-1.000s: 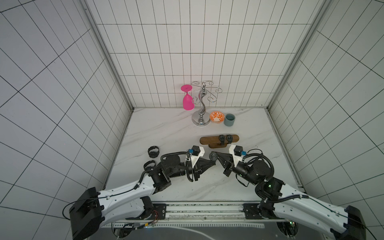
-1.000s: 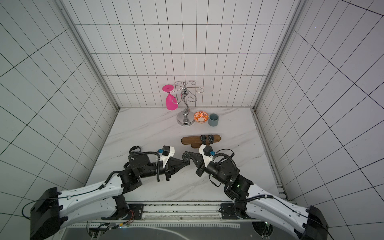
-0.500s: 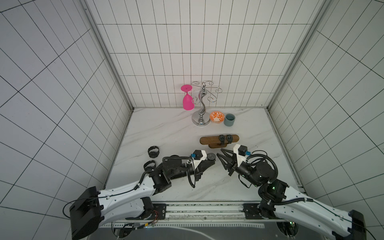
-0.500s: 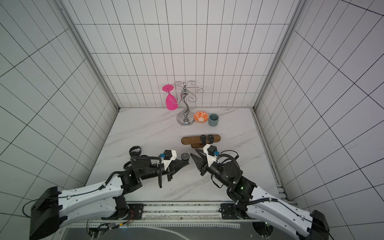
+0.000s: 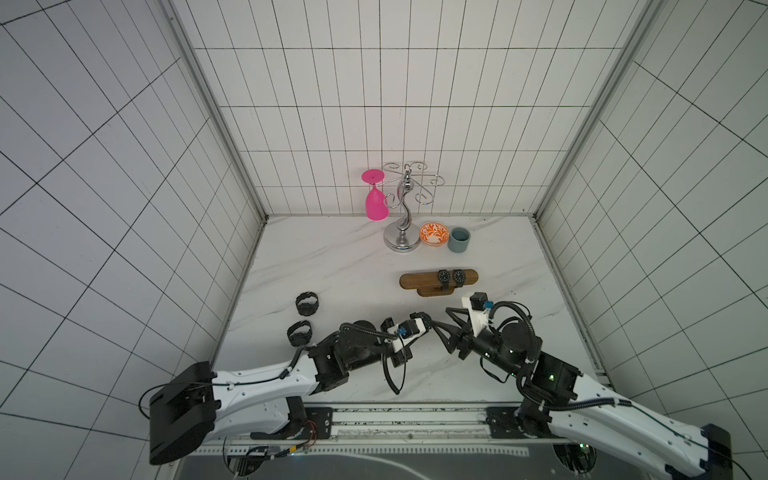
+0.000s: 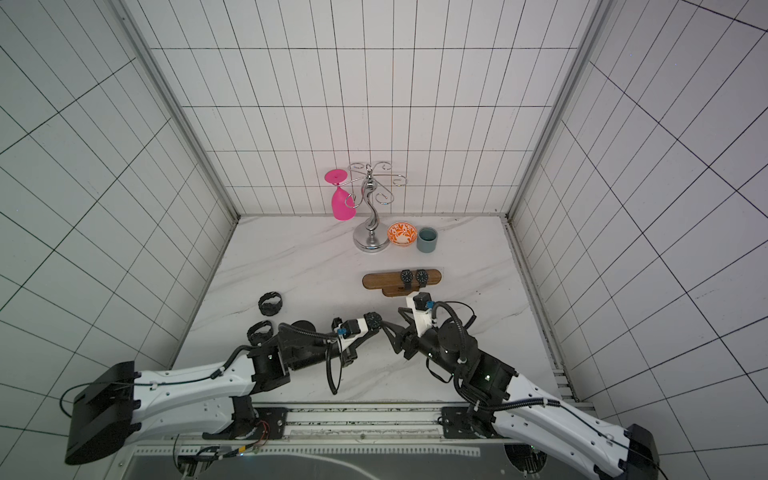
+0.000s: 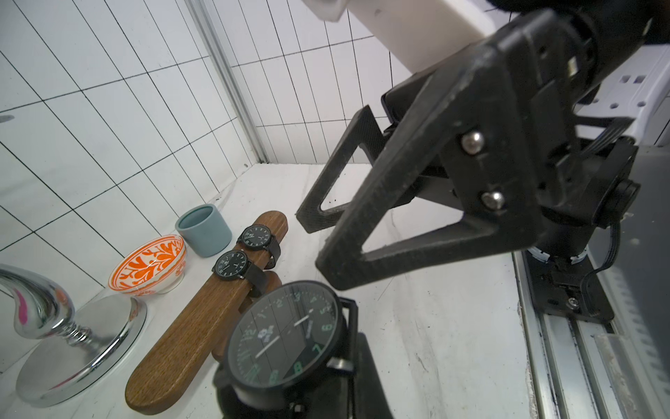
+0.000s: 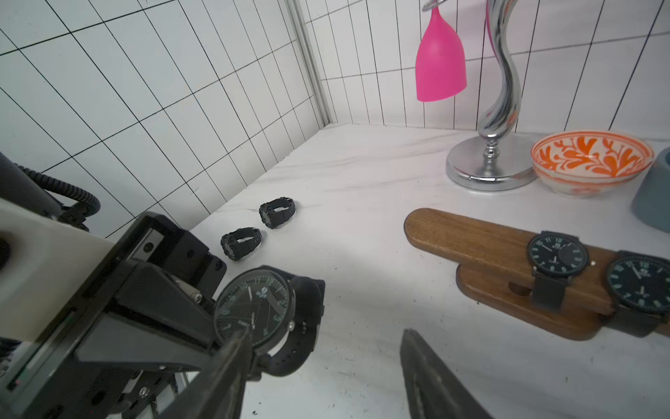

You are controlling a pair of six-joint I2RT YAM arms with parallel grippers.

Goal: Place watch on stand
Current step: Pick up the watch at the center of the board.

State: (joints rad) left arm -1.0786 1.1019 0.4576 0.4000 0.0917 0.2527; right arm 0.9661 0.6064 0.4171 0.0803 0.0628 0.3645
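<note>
A black round-faced watch [image 5: 423,319] [image 6: 372,320] hangs above the table's front middle, with my left gripper [image 5: 419,327] shut on it. In the left wrist view the watch [image 7: 286,337] covers the jaws. My right gripper [image 5: 439,319] [image 8: 325,333] faces it, open and holding nothing. In the right wrist view one of its fingers [image 8: 232,359] overlaps the edge of the watch [image 8: 253,308]; I cannot tell whether they touch. The stand [image 5: 417,279] [image 6: 380,279] lies just behind, with two black watches [image 5: 444,275] [image 5: 458,275] strapped on its right half.
Behind the stand are a chrome rack [image 5: 402,241] with a hanging pink glass [image 5: 376,203], an orange patterned bowl [image 5: 433,234] and a grey-blue cup [image 5: 459,240]. Two chunky black watches [image 5: 306,302] [image 5: 299,332] lie at the left by the wall.
My right gripper was shut on the watch together with the left one; it has opened and drawn back to the right. The left gripper keeps the watch.
</note>
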